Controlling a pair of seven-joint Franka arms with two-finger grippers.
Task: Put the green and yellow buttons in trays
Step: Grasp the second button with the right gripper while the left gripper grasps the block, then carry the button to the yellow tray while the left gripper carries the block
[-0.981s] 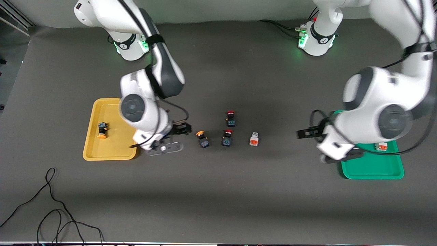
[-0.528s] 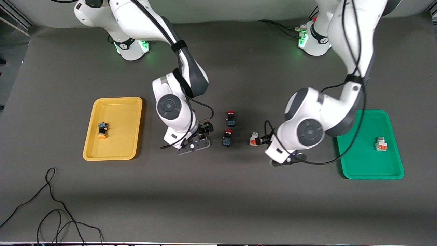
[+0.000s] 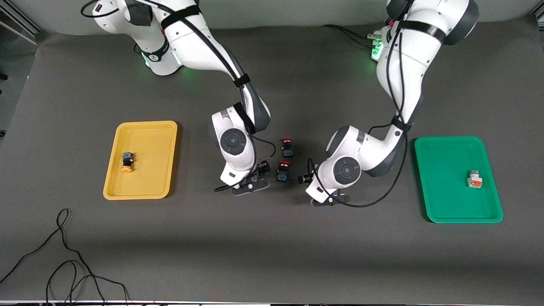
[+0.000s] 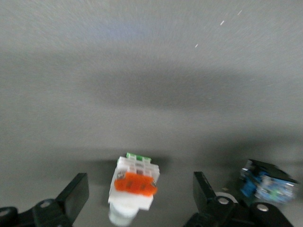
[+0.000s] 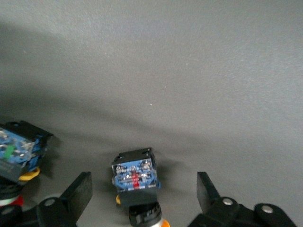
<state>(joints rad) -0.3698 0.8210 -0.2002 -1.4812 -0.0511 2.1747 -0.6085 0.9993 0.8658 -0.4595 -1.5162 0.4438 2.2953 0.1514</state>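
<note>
Both our arms moved down to table middle since before. Our left gripper (image 4: 137, 201) spread wide around white switch (image 4: 134, 182), not squeezing. Our right gripper (image 5: 142, 196) spread wide around yellow-capped button (image 5: 136, 177). Red-capped buttons (image 3: 283, 171) sit between them. Yellow tray (image 3: 146, 191) holds one button (image 3: 126, 162). Green tray (image 3: 446, 208) holds one switch (image 3: 474, 179).

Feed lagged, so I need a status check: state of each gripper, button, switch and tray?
Left gripper: open, straddling white switch on table.
Right gripper: open, straddling yellow-capped button.
Yellow tray: holds one yellow-capped button.
Green tray: holds one white switch.
Two red-capped buttons: untouched on table.
</note>
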